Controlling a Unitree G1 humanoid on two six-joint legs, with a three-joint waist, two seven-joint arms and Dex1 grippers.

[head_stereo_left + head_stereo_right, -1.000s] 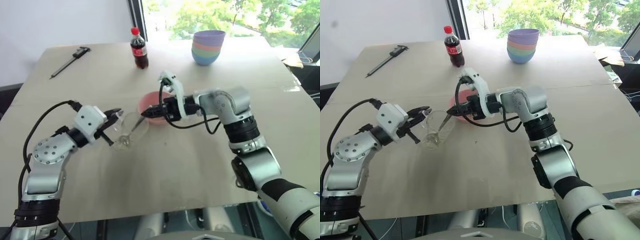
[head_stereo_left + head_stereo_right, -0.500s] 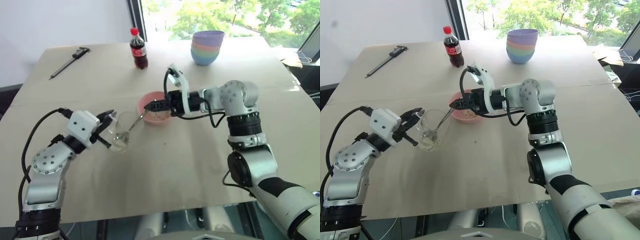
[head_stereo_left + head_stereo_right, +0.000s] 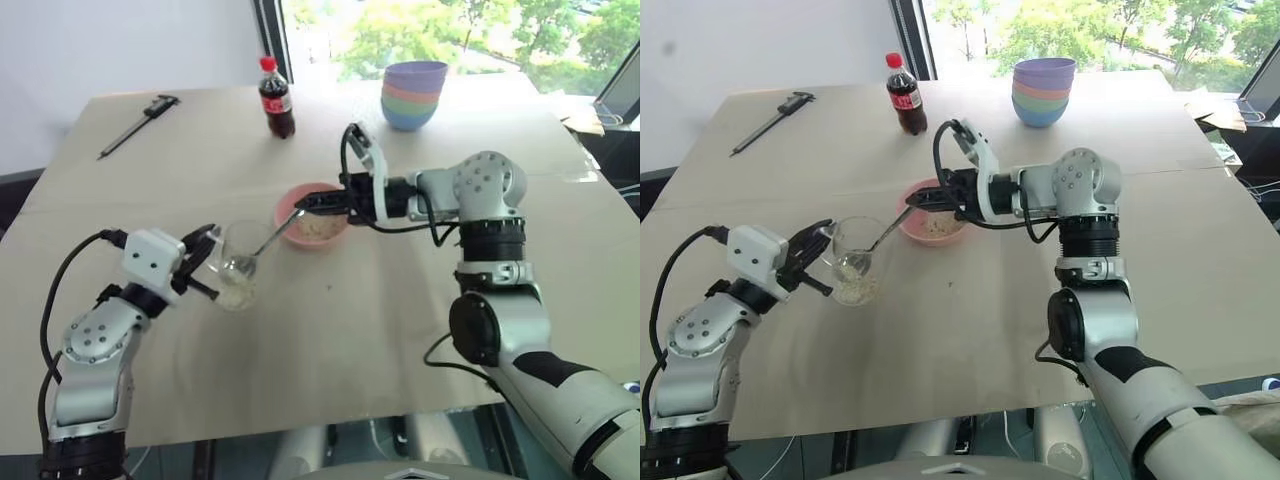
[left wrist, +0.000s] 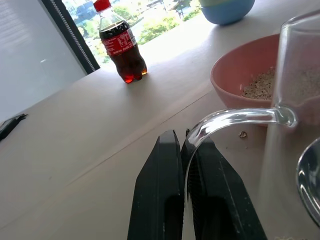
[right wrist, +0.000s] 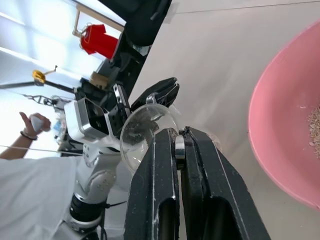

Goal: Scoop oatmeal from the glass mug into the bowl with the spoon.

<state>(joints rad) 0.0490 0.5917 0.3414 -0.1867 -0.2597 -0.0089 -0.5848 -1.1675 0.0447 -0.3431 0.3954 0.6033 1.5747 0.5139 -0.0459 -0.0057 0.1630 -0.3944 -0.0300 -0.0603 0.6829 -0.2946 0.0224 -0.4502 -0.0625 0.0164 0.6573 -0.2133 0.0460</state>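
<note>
A dark cola bottle (image 3: 278,98) with a red cap stands upright near the far edge of the bench (image 3: 350,340), left of its middle. A stack of pastel bowls (image 3: 414,94), purple on top with orange, green and blue below, sits near the far edge toward the right. A dark caliper-like tool (image 3: 140,122) lies flat by the far left corner. In the right wrist view a person's raised hand (image 5: 33,121) shows beyond the bench.

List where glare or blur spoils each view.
Eye views: the window behind the stacked bowls is washed out by daylight, which also puts sheen on the table.
Left wrist view: the glass mug and spoon sit close and soft.
Right wrist view: the background around the person is overexposed.
</note>
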